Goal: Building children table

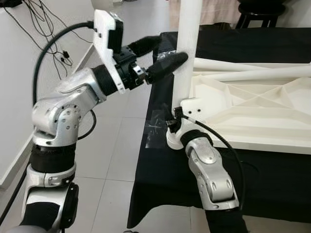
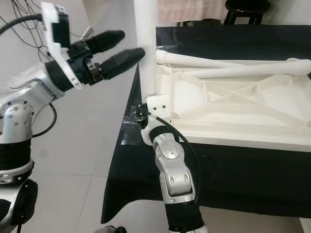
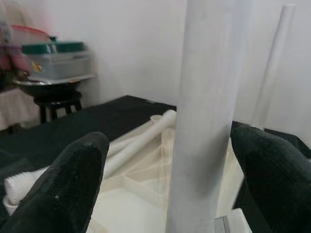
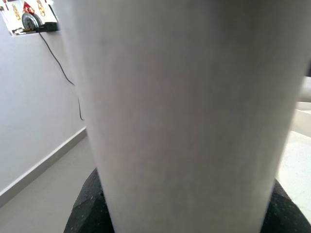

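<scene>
Upright leg (image 1: 187,53): standing at near-left corner of inverted tabletop (image 1: 257,114), 9 o'clock edge of black-draped table (image 1: 160,174). Seating in socket: cannot confirm.

Two spare legs (image 2: 228,65) lie along tabletop at 12 o'clock side, not fitted. Judge task early: two legs upright, remainder outstanding.

Right gripper (image 1: 174,121): at leg base; fingers appear closed around leg in right wrist view.

Left gripper (image 1: 160,54): higher on leg, fingers (image 3: 63,189) spread either side, nearer fingertip at or near leg surface.

You check the seating first.

table leg (image 1: 187,53): plain white
tabletop (image 1: 252,109): white
cloth (image 1: 272,170): black
left gripper (image 1: 163,53) fingers (image 1: 167,64): black
floor (image 1: 116,145): pale grey tiles
</scene>
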`<state>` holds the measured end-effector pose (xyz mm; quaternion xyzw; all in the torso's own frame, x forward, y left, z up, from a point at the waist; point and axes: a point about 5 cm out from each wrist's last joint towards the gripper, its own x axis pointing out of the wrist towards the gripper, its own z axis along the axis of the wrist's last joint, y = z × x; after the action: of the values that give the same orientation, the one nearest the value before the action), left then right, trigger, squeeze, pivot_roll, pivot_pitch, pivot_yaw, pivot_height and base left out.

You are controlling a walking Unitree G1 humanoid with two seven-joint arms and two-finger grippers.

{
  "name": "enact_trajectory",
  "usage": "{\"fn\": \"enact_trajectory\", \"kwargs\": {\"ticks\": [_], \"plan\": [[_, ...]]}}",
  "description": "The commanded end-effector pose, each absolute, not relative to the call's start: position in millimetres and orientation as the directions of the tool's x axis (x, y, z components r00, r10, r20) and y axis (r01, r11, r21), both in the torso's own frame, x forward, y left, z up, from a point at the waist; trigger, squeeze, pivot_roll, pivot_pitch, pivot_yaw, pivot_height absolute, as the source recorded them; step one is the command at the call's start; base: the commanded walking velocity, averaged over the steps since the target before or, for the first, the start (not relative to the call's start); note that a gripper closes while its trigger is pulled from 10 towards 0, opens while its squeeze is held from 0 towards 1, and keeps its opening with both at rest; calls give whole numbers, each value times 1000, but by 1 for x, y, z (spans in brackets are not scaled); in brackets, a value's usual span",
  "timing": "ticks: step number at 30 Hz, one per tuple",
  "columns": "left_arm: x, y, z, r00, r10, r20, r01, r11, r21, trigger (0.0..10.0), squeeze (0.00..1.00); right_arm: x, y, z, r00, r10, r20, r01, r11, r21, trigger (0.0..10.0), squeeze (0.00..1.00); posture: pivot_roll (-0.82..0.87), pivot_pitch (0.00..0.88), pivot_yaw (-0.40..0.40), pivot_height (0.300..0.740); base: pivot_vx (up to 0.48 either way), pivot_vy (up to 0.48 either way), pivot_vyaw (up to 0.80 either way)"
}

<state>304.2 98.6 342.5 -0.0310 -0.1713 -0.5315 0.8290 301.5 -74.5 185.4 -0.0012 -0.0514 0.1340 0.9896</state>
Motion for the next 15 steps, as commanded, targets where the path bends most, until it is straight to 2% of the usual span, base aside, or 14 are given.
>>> {"fn": "enact_trajectory", "kwargs": {"ticks": [1,7,15], "plan": [[305,93,344,332,-900,281,915,380,138,10000,0,290,-43,166,936,350,28,-348,914,206,10000,0,46,148,115,740,0,0,0],[310,90,344,308,-916,256,925,352,145,10000,0,290,-42,165,935,354,33,-353,913,203,10000,0,46,146,117,740,0,0,0],[322,74,340,349,-919,185,900,384,208,10000,0,284,-31,166,905,423,53,-426,892,151,10000,0,40,138,126,740,0,0,0]]}}
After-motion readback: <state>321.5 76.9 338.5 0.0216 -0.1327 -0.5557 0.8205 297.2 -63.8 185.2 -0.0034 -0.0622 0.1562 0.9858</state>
